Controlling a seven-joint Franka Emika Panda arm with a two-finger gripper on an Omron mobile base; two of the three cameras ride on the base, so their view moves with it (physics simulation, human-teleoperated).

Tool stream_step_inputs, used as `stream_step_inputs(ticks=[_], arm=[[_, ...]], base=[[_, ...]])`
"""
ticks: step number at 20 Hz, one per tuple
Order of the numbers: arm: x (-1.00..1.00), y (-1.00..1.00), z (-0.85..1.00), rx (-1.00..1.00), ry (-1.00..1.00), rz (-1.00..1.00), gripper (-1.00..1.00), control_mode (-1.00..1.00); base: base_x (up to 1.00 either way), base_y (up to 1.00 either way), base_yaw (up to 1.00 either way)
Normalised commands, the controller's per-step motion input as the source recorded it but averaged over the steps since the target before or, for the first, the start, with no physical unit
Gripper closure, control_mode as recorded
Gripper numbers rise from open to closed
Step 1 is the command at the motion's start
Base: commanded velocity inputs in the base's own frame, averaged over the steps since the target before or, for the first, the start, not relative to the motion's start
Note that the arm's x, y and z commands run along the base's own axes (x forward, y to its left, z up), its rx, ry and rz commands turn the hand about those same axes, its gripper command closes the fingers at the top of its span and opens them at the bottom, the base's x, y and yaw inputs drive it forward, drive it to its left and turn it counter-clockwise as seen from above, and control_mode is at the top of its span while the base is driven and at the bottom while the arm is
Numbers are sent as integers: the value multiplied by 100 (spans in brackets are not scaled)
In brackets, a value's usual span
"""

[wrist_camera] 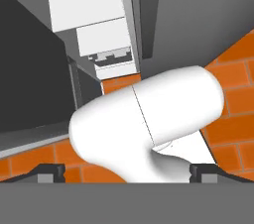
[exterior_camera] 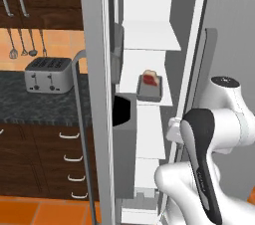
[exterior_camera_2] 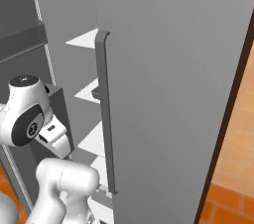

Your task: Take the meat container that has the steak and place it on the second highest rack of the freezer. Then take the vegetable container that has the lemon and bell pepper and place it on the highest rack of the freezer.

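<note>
From the left base view I see the freezer (exterior_camera: 149, 35) standing open, its white shelves stacked at twelve o'clock. On a middle shelf sits the meat container (exterior_camera: 150, 88), a shallow grey rectangular tray with a raised rim. The steak (exterior_camera: 151, 78) rests inside it, a small red slab with a pale tan edge. A toaster (exterior_camera: 48, 74) stands on the dark counter at nine o'clock.

In the right base view the long grey door handle (exterior_camera_2: 105, 114) runs down the centre, white shelf edges showing at ten o'clock.

In the hand view my gripper (wrist_camera: 128, 172) stands wide open, holding nothing, tips at six o'clock over orange floor tiles (wrist_camera: 233, 114).
</note>
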Motion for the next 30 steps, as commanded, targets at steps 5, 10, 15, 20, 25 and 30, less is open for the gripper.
stream_step_inputs(ticks=[5,10,15,20,25,30], arm=[[0,0,0,0,1,0,-100,100],[0,0,0,0,0,0,-100,100],[0,0,0,0,0,0,-100,100],[0,0,0,0,0,0,-100,100],[0,0,0,0,0,0,-100,100],[0,0,0,0,0,0,-100,100]], base=[[-13,-28,-9],[-47,-80,-25],[-54,-8,39],[-32,-2,97],[-17,0,100],[-8,0,100]])
